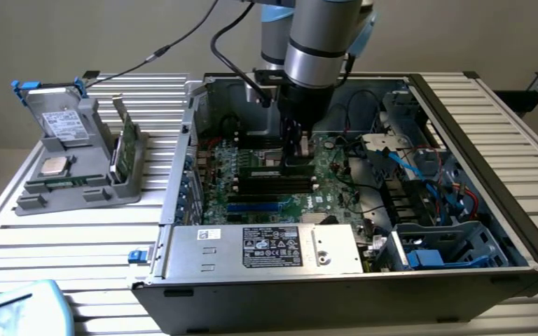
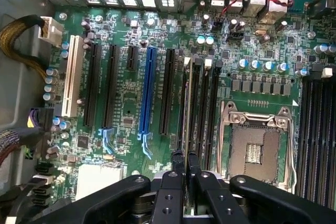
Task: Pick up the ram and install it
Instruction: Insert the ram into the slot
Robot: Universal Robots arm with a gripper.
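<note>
1. Holding the ram (image 2: 187,108) edge-on in the wrist view: a thin, pale-edged strip lined up along the black memory slots (image 2: 202,108), just beside the empty CPU socket (image 2: 257,145). Cannot tell whether seated in a slot or just above it.
2. Pinched by the hand (image 2: 185,162), fingers (image 2: 177,163) drawn nearly together on the board's upper edge, one on each flat face.
3. At the centre of the exterior view, reaching straight down into the open computer case (image 1: 493,182), low over the green motherboard (image 1: 279,185).
4. Judged light and stiff along its length, but thin and fragile. Best taken by the long top edge or the bare ends, clear of chips and contacts. Smooth faces, so likely to slip or tilt under a loose pinch; worth keeping upright and square to the slot.
5. Farther out on the board: a blue expansion slot (image 2: 148,93) among black ones.
6. Lower centre of the exterior view: the silver power supply (image 1: 269,248).
7. At the exterior view's left, on the slatted tabletop (image 1: 64,238): a grey holder (image 1: 73,185) carrying another green board (image 1: 124,143), a silver processor chip (image 1: 56,166) and a labelled drive (image 1: 64,122).
</note>
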